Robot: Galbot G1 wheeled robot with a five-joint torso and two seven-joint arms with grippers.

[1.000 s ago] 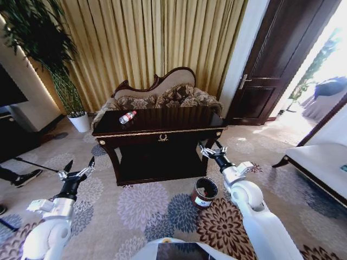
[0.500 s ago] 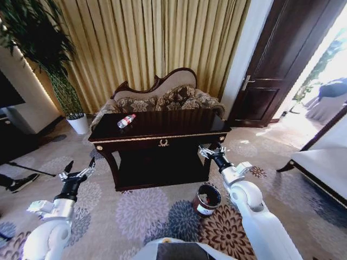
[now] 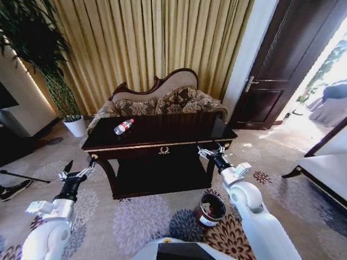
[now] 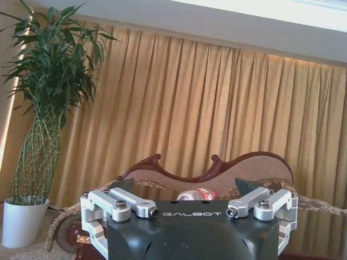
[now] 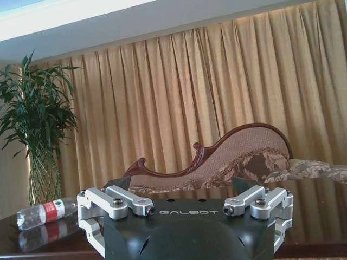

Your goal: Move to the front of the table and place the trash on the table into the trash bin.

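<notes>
A Galbot G1 faces the table [image 3: 162, 142], dark wood w/ gold trim and a centre emblem, both arms raised in front of it and neither holding anything. The left gripper [image 3: 76, 172] hangs out beyond the table's left end, above top level, fingers spread apart. The right gripper [image 3: 211, 150] sits just at the table's front right corner, near the gold edge, fingers likewise splayed and empty.

The trash in sight is 1 clear plastic bottle [image 3: 123, 127] w/ a red label, lying on its side on the tabletop toward the left end, beyond and to the right of the left gripper, well to the left of the right gripper. In the right wrist view the bottle [image 5: 46, 212] lies on the glossy top w/ its reflection under it; in the left wrist view its top edge [image 4: 196, 194] peeks just over the gripper body.

The trash bin [image 3: 210, 209], round, dark brown w/ a white label and reddish inside, stands upright on the patterned carpet [image 3: 135, 216], below the right gripper and close beside the right forearm. A sofa [image 3: 162, 100] and gold curtains [image 3: 146, 43] back the table; a potted plant [image 3: 54, 81] stands off beyond the left gripper.
</notes>
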